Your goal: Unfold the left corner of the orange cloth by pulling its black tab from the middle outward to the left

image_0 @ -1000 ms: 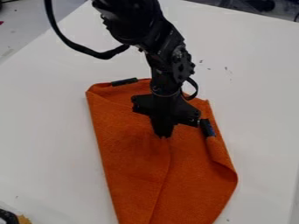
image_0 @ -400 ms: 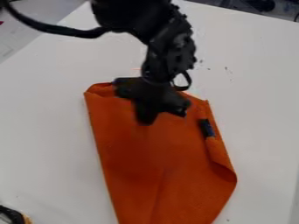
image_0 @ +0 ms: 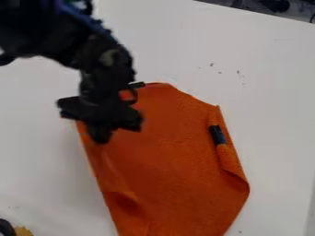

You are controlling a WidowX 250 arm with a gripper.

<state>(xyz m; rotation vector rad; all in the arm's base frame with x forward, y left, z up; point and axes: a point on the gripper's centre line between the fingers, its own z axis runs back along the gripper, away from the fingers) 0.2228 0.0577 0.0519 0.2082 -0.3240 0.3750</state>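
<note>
One black object [image_0: 5, 228] beside a yellow piece [image_0: 23, 231] at the lower left corner of the white tabletop [image_0: 280, 115]. Next, black gripper [image_0: 100, 138] over the left edge of the orange cloth [image_0: 175, 152], fingers pressed together, any pinch on the fabric indeterminable. Further right, short black strip [image_0: 137, 85] at the cloth's top edge; then dark tab [image_0: 217, 135] near its folded right side.

Cloth [image_0: 178, 156] on table [image_0: 280, 101], gripper [image_0: 100, 138] at its left edge, tag [image_0: 217, 134] at right

Lab-like place: robot arm [image_0: 106, 60] over white table [image_0: 280, 97], dark objects [image_0: 275, 5] beyond far edge.
</note>
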